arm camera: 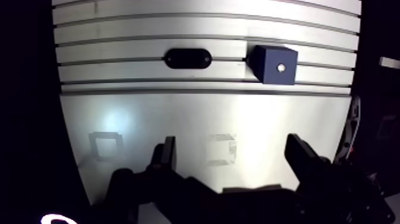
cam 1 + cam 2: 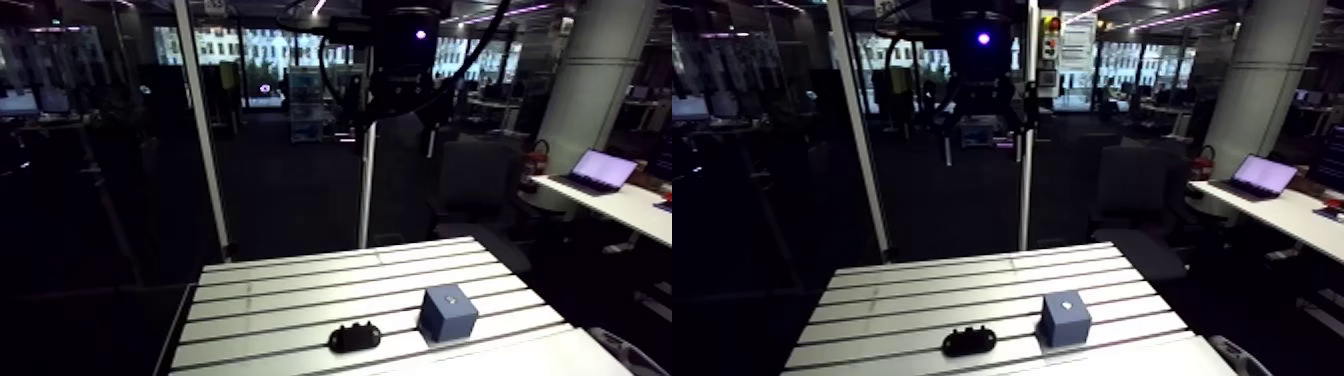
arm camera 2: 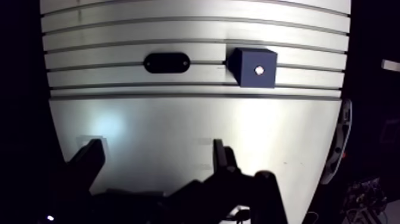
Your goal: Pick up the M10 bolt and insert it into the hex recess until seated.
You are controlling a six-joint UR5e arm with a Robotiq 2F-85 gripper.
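A black oblong piece (image 2: 354, 337) lies flat at the arm view's lower centre, its long axis along the slots of the bench (image 2: 300, 290), beside a blue block (image 2: 447, 312). The pincer (image 1: 232, 143) gapes empty, well apart from both.

Slotted table (image 1: 119, 33) of pale, silvery metal is pictured, its ribbed far part followed by a smooth near sheet (image 1: 178, 113) on which a soft sheen of light is caught. At right, a blue block (image 1: 274, 62) is shown in a matt, even finish, broken by one small bright glint on its top face. To its left, a black oval piece (image 1: 187, 58) is seen, dull and plastic-looking. The fingers (image 1: 303, 158) of the gripper (image 1: 232, 146) are finished in matt black.
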